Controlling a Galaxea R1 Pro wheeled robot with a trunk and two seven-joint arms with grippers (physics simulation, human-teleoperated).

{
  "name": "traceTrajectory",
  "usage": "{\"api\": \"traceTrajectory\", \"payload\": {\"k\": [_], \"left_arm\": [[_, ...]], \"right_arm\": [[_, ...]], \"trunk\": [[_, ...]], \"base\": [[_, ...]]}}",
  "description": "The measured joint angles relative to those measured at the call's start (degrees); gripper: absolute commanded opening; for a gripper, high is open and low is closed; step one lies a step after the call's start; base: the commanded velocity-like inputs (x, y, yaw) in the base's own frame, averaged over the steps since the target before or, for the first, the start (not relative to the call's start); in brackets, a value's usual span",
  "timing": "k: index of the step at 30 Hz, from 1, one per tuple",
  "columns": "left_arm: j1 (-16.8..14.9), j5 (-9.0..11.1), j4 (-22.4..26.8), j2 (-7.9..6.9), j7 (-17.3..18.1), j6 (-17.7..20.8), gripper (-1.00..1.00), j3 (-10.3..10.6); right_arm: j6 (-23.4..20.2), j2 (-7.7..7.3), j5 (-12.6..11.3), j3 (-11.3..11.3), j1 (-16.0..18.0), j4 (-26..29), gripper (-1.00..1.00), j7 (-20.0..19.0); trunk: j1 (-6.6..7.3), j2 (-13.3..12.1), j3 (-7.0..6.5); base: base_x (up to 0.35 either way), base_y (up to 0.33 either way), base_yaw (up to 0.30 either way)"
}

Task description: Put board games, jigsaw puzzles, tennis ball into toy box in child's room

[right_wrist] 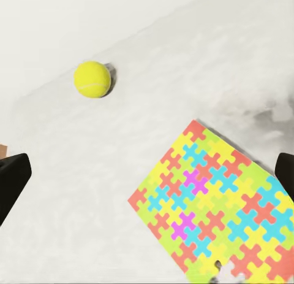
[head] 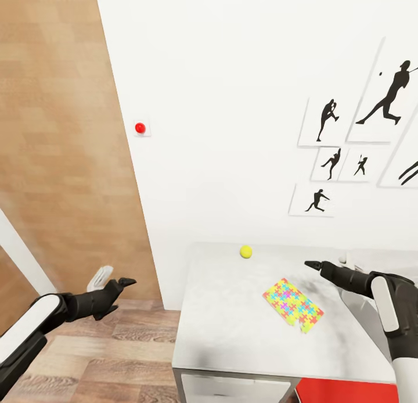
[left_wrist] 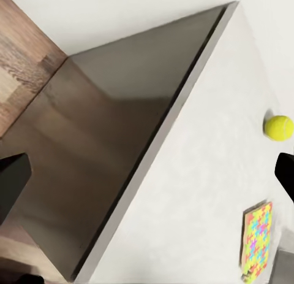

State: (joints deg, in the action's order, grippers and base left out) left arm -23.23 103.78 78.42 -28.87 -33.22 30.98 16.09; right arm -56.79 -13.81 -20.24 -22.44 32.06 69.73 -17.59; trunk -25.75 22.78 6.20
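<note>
A yellow tennis ball point(head: 245, 251) point(right_wrist: 92, 79) point(left_wrist: 278, 127) rests near the back edge of the white table point(head: 232, 327), close to the wall. A multicoloured jigsaw puzzle point(head: 293, 305) point(right_wrist: 214, 204) point(left_wrist: 257, 238) lies flat toward the table's middle right. My right gripper point(head: 313, 266) point(right_wrist: 147, 180) hovers open over the table, just right of the ball and behind the puzzle, holding nothing. My left gripper point(head: 125, 283) point(left_wrist: 147, 180) is open and empty over the wooden floor, left of the table. The board games are out of view; the toy box is partly in view at the table's right, behind my right arm.
A white wall point(head: 232, 101) stands right behind the table, with framed sports silhouettes point(head: 383, 95) and a red button point(head: 140, 128). A wood panel point(head: 64, 130) stands at the left. Something red point(head: 348, 391) shows below the table's front edge.
</note>
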Motion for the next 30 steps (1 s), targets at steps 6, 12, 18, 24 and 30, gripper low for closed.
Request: {"api": "traceTrajectory", "payload": {"k": [6, 12, 18, 24, 30], "left_arm": [[0.16, -0.05, -6.17, -0.01, 1.47, -0.12, 1.0, 0.04], [0.17, -2.46, -13.54, 0.01, 15.34, -0.1, 1.0, 0.08], [0.17, -6.47, -16.8, 0.1, 21.35, -0.05, 1.0, 0.19], [0.17, -7.9, -17.76, 0.3, 23.02, -0.05, 1.0, 0.59], [0.17, -8.29, -19.04, 0.35, 23.42, -0.09, 1.0, 0.8]], "right_arm": [[0.06, 0.07, 0.04, 3.18, -0.19, -2.78, 1.0, 0.1], [0.2, 0.01, 0.1, 4.79, -0.16, -7.97, 1.0, 0.53], [0.3, 0.03, 0.11, 5.04, -0.1, -9.32, 1.0, 0.65], [0.34, 0.01, 0.11, 5.11, -0.06, -9.75, 1.0, 0.68], [0.34, 0.0, 0.11, 5.07, -0.04, -9.86, 1.0, 0.69]], "trunk": [[0.0, -0.01, 0.09], [0.0, 0.0, 0.53], [0.0, 0.0, 1.07], [0.0, 0.0, 1.63], [0.0, 0.0, 2.19]], "base": [[0.0, 0.0, 0.0], [0.0, 0.0, 0.0], [0.0, 0.0, 0.0], [0.0, 0.0, 0.0], [0.0, 0.0, 0.0]]}}
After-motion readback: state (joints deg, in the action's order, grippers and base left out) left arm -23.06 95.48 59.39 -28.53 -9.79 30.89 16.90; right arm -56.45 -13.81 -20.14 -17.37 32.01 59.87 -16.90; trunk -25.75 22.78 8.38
